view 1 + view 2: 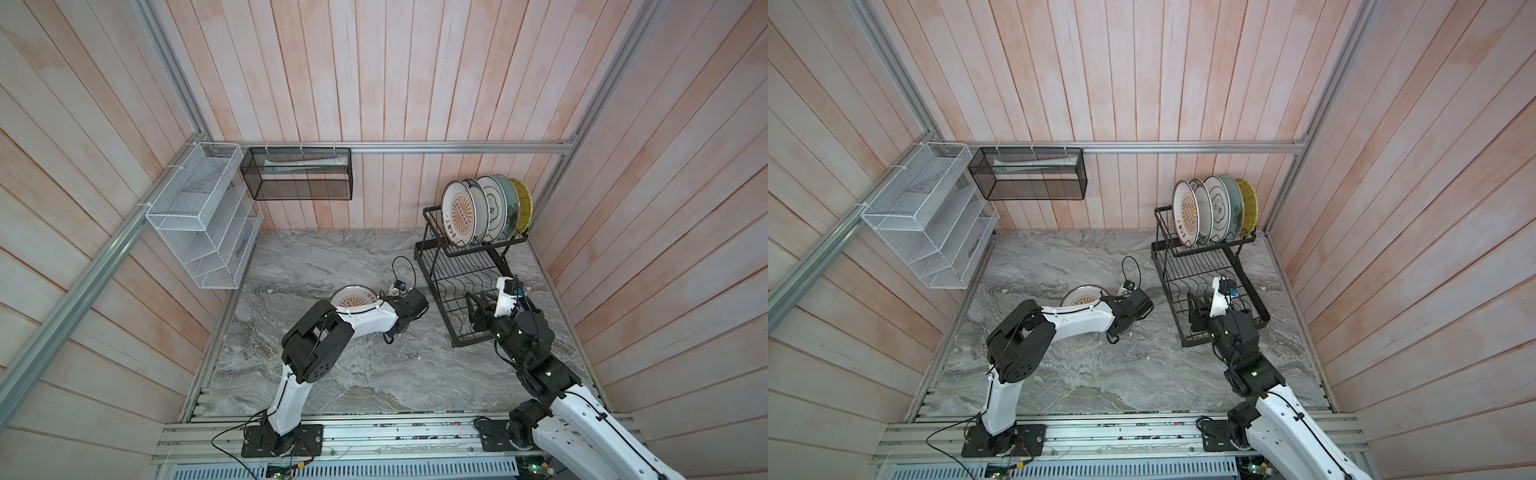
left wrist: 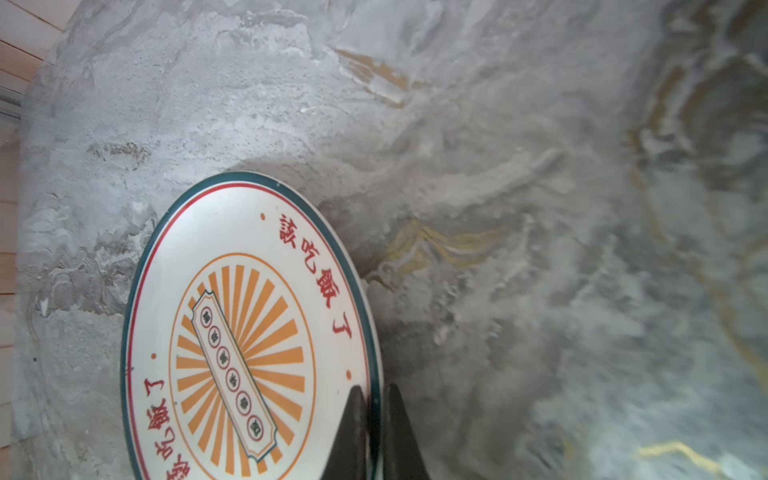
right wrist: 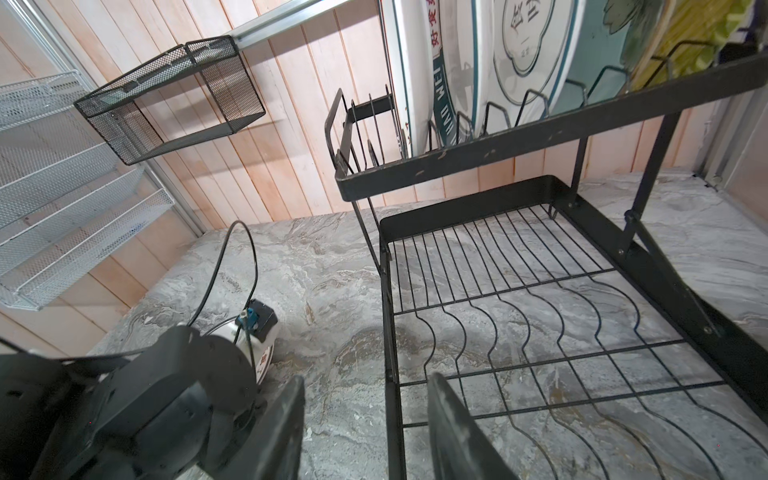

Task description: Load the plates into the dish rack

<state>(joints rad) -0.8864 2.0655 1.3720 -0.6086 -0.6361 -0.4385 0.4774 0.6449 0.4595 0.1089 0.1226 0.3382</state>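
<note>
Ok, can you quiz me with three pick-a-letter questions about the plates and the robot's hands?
1. Where is the loose sunburst plate?
A) at the marble table, in the left gripper
B) in the white mesh shelf
C) in the rack's lower tray

2. How many plates stand in the dish rack?
A) three
B) five
C) six

3. How is the right gripper?
A) shut on a plate
B) shut on a wire
C) open, empty

Answers:
1 A, its rim sits between the shut fingers in the left wrist view.
2 B, five stand upright on its top tier.
3 C, its fingers stand apart with nothing between them.
</note>
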